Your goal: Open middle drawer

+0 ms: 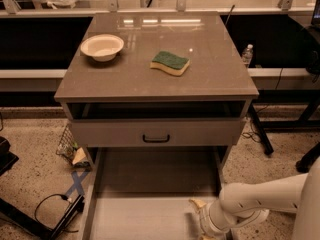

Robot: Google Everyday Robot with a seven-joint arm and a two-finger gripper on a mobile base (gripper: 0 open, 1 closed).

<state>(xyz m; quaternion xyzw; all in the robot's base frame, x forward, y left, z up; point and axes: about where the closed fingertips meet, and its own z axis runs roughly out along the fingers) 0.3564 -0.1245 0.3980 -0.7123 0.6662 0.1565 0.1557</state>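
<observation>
Hand (201,220): bottom R of view, on end of white arm; fingers apart.
Middle drawer (145,216): just L of hand, drawn far out toward viewer, inside showing; hand sits at its front R part.
Upper drawer front (110,133): beyond hand, up & L, w/ dark bar handle (156,138).
Surface (215,74): farther beyond hand.
Sponge (170,63): on surface, straight beyond hand.
Bowl (102,46): on surface, far L of hand.
</observation>
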